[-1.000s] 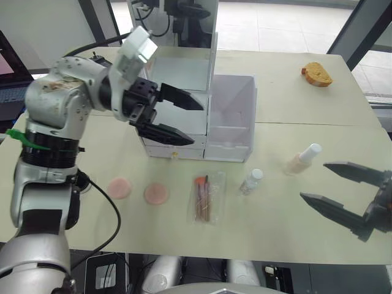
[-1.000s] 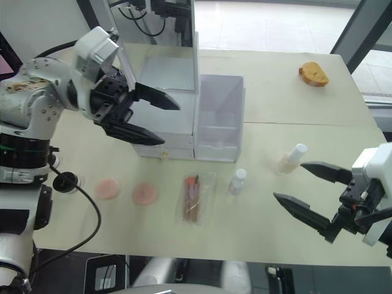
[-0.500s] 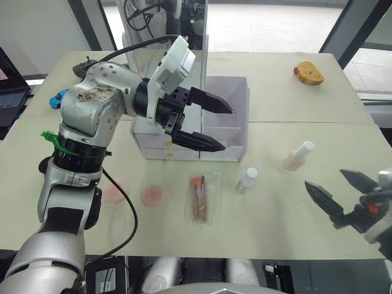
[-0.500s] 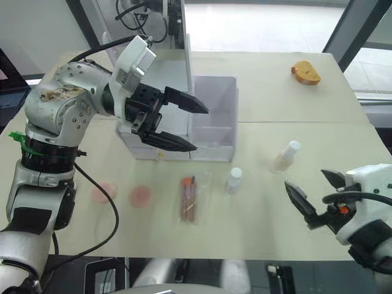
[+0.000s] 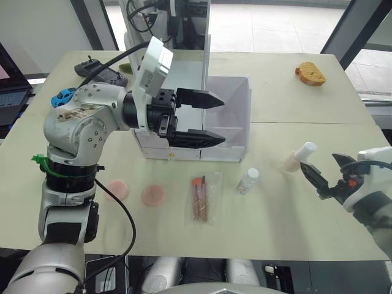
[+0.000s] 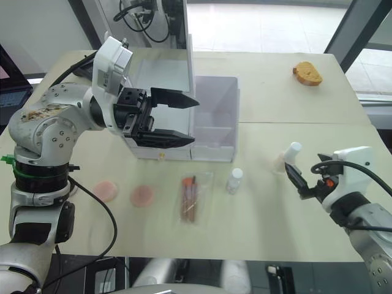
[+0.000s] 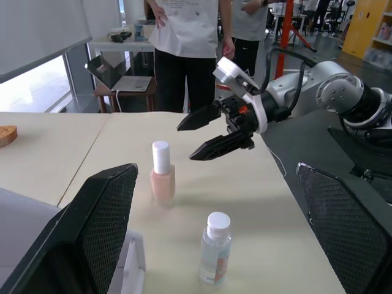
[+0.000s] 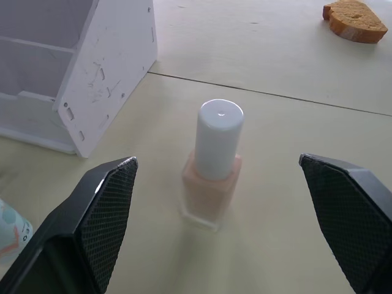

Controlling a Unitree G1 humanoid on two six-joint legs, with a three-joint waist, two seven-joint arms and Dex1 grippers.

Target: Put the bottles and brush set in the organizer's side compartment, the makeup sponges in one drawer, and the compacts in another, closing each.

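Observation:
The white organizer (image 5: pixel 160 130) stands at mid-table with its mirror lid upright and its side compartment (image 5: pixel 236 110) on the right. My left gripper (image 5: pixel 223 119) hovers open in front of it, holding nothing. The peach-beige bottle (image 8: pixel 214 162) stands upright ahead of my open right gripper (image 5: pixel 318 162), centred between its fingers (image 8: pixel 92 226) and untouched. The short clear bottle (image 5: pixel 248 180) stands nearer the organizer. The brush set (image 5: pixel 202 197) lies flat near the front edge, with two pink makeup sponges (image 5: pixel 116 190) (image 5: pixel 154 195) to its left. The compacts are out of view.
An orange sponge-like lump (image 5: pixel 309 72) lies at the far right of the table. A black controller (image 5: pixel 98 70) and a blue toy car (image 5: pixel 61 97) sit far left. People (image 7: pixel 190 37) stand beyond the table's right end.
My right gripper has moved from near the front edge up to the peach-beige bottle. My left gripper has moved only slightly in front of the organizer. The camera has also shifted.

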